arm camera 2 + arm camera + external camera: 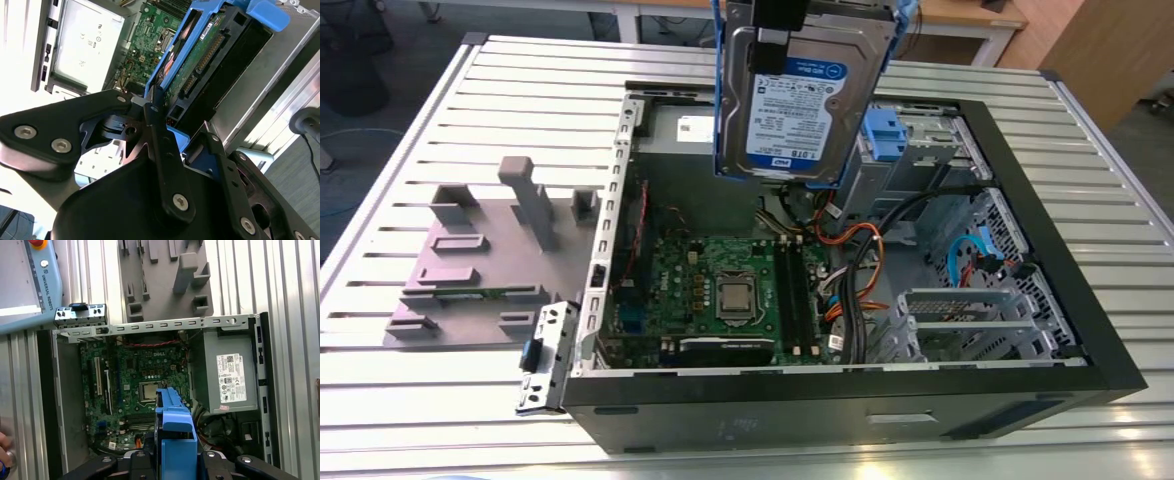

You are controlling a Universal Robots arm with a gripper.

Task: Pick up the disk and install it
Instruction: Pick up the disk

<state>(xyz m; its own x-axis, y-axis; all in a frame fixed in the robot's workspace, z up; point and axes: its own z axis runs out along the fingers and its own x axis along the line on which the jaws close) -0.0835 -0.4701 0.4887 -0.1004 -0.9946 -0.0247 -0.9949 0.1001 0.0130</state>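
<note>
Disk (798,100) hangs upright above the open computer case (854,400), well clear of the motherboard (720,290). In the exterior view its white-and-blue label faces the camera. It sits over the far part of the case, just to the exterior view's left of the drive cage (927,150).

The second wrist view shows the other face, with the green circuit board and connector. There the black tool (187,142) is pinching the disk by its blue frame (172,65), a finger (162,150) pressed against the edge.

In the first wrist view the frame appears edge-on, with the grey power supply (225,375) lying in the case beyond it.

On the exterior view's left, a grey moulded fixture (467,270) rests on the slatted tabletop (400,400), beside the case.
</note>
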